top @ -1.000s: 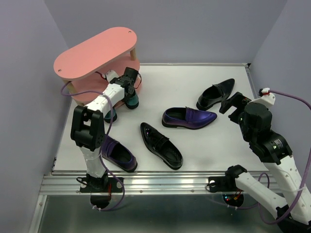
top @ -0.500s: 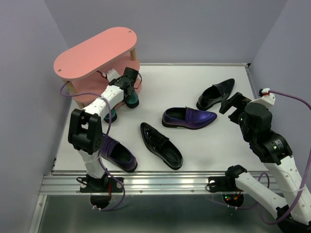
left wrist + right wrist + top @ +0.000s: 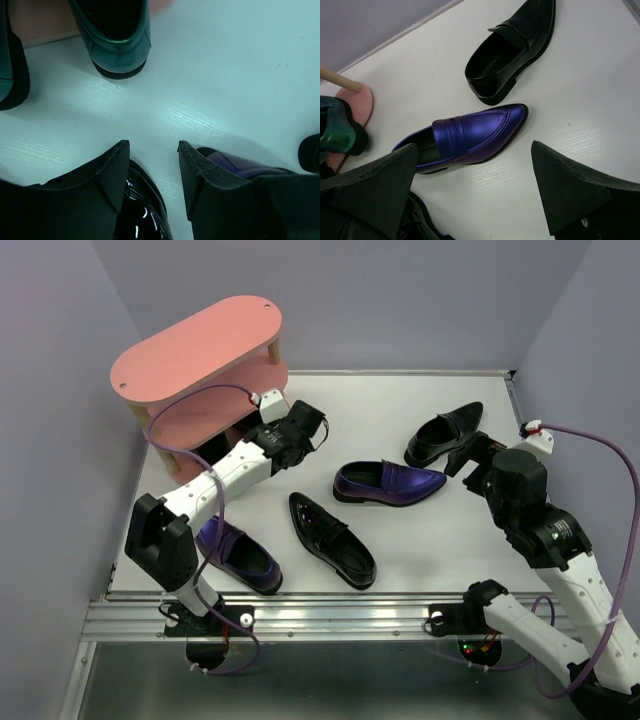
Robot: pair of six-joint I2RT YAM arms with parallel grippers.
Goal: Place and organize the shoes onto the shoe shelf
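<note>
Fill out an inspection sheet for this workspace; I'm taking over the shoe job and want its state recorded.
Surface: white table, four shoes loose on it.
Job's things: pink shelf, top board bare; green shoes at its bottom board, heels out; purple shoe and black shoe mid-table; second black shoe far right; second purple shoe by the left arm's base.
Clutter: nothing seen.
Grippers: left gripper open, empty, near the green shoes; right gripper open, empty, to the right of the purple shoe.
Cables: purple cable loops along the left arm; another cable along the right.
Surroundings: lilac walls; metal rail at the near edge.
</note>
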